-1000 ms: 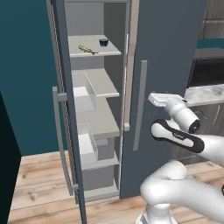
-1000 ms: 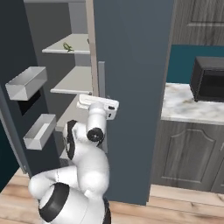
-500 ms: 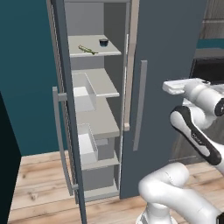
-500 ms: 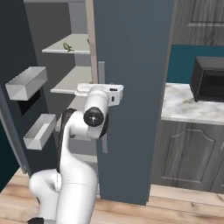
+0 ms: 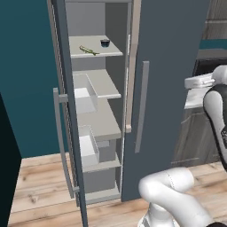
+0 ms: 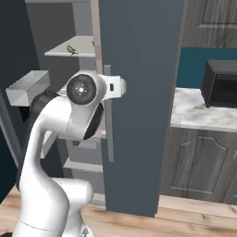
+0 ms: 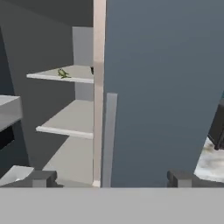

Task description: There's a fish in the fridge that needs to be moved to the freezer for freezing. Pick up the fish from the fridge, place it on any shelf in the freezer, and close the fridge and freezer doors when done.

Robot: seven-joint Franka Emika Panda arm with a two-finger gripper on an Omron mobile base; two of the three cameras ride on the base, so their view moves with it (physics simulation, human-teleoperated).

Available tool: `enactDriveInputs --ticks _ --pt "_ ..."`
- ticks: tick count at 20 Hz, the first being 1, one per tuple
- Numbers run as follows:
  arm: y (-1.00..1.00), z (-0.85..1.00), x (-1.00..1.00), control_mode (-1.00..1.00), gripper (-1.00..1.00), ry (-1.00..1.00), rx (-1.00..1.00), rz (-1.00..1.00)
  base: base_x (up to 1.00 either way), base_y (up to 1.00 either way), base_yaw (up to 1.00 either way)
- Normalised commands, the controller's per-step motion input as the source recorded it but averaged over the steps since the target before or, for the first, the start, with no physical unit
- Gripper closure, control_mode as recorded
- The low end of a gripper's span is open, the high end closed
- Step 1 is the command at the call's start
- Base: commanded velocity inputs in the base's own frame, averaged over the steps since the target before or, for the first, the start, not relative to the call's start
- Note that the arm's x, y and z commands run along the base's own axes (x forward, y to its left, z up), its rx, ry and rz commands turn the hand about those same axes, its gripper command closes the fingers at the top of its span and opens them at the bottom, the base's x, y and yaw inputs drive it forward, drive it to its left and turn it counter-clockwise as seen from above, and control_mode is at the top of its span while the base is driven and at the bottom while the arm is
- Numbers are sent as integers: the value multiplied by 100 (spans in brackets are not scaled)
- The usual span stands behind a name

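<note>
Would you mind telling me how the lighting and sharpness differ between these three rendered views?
Left base view: evenly lit and crisp; the shelf edges and the bar handle read sharply, with soft shading inside the open compartment. Right base view: similar flat light, faint sheen on the arm's joint cap. Hand view: noticeably softer and blurrier, the closed door a smooth gradient, no glare.

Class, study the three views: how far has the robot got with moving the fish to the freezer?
Done: the open door bares the grey shelves of one half. In hand: the gripper, open and empty, faces the shut plain door and its bar handle. Left: opening that door, taking the fish, shelving it, closing both doors.
</note>
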Motion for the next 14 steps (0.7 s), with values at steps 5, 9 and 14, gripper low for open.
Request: enactDriveInputs --ticks 5,9,14 --pt "53 -23 -100 -100 -100 -10 0 4 0 0 0" --pt "100 -38 -100 -100 -100 -16 0 0 0 0 0" --pt "100 2 -100 -100 -100 -9 0 0 0 0 0"
